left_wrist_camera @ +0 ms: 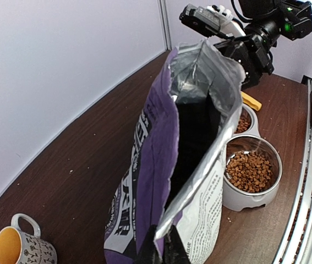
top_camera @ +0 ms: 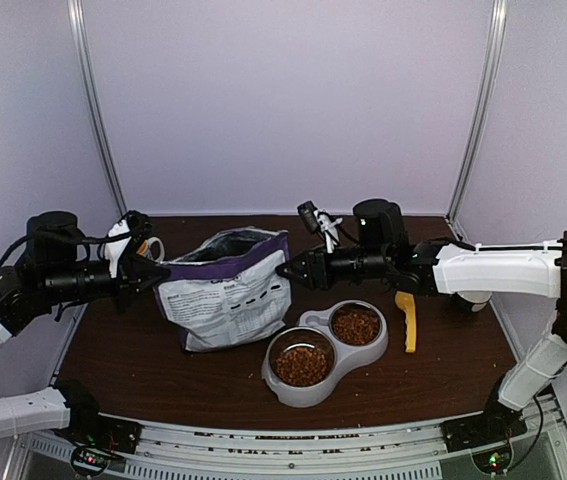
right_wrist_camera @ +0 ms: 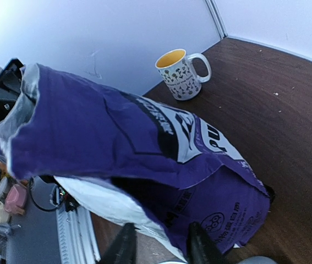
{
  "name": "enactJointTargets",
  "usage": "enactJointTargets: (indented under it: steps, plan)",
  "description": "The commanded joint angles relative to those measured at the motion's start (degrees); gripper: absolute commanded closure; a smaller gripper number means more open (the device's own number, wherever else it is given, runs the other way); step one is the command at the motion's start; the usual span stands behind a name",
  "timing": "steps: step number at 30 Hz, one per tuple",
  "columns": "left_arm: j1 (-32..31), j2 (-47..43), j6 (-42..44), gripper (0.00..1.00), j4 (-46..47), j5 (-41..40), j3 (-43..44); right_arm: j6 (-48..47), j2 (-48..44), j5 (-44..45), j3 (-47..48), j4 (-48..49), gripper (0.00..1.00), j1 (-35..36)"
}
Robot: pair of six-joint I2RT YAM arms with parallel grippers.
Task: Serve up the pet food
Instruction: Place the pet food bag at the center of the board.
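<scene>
Reddish-brown pet food fills both cups of a grey double bowl (top_camera: 315,392), the near cup (top_camera: 303,365) and the far cup (top_camera: 356,325); it also shows in the left wrist view (left_wrist_camera: 249,170). The purple-and-white food bag (top_camera: 225,295) stands open beside the bowl. My left gripper (top_camera: 153,272) is shut on the bag's top left edge (left_wrist_camera: 169,242). My right gripper (top_camera: 288,270) is open at the bag's top right corner, its fingers (right_wrist_camera: 124,247) apart with the bag's side (right_wrist_camera: 144,137) between them. A yellow scoop (top_camera: 406,320) lies right of the bowl.
A patterned mug (top_camera: 153,248) with a yellow inside stands behind the left gripper, near the back wall; it also shows in the right wrist view (right_wrist_camera: 180,74). White walls enclose the brown table (top_camera: 133,370) at the back and sides.
</scene>
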Motion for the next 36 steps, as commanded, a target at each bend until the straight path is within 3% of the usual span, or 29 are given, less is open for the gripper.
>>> enactJointTargets:
  steps: [1,3,4,5,9,12,24,31,36]
  plan:
    - [0.9,-1.5,-1.1,1.0,7.7,-1.4,1.1,0.2,2.1,-5.2,2.7,2.2,0.77,-0.1]
    - [1.0,-1.7,-0.9,1.0,7.6,-1.8,1.1,0.6,2.4,-6.7,2.6,3.7,0.89,-0.2]
    - [1.1,-1.8,-1.0,1.0,7.6,-2.6,1.1,1.0,2.3,-7.0,2.2,4.6,1.0,-0.2]
    - [1.1,-1.9,-1.2,1.0,7.6,-4.3,1.1,1.3,1.9,-7.0,1.9,5.3,1.0,-0.2]
    - [1.5,-3.4,-2.8,1.0,6.8,-20.3,0.9,1.6,0.5,-6.5,0.4,6.1,1.0,-0.2]
    - [2.4,-5.7,-3.1,1.0,7.1,-25.4,0.3,2.6,0.1,-7.1,-1.0,7.7,1.0,0.3]
    - [2.6,-5.9,-2.9,1.0,7.0,-24.5,-0.2,5.2,-2.2,-4.2,-4.7,11.5,1.0,8.3]
    - [2.6,-7.0,-2.0,1.0,7.5,-21.8,-0.7,-2.1,-5.2,-0.1,0.8,-0.1,1.0,7.9]
    - [2.6,-6.7,-1.8,1.0,7.5,-20.1,-0.7,-6.4,-5.8,0.3,4.5,-6.3,0.78,5.4]
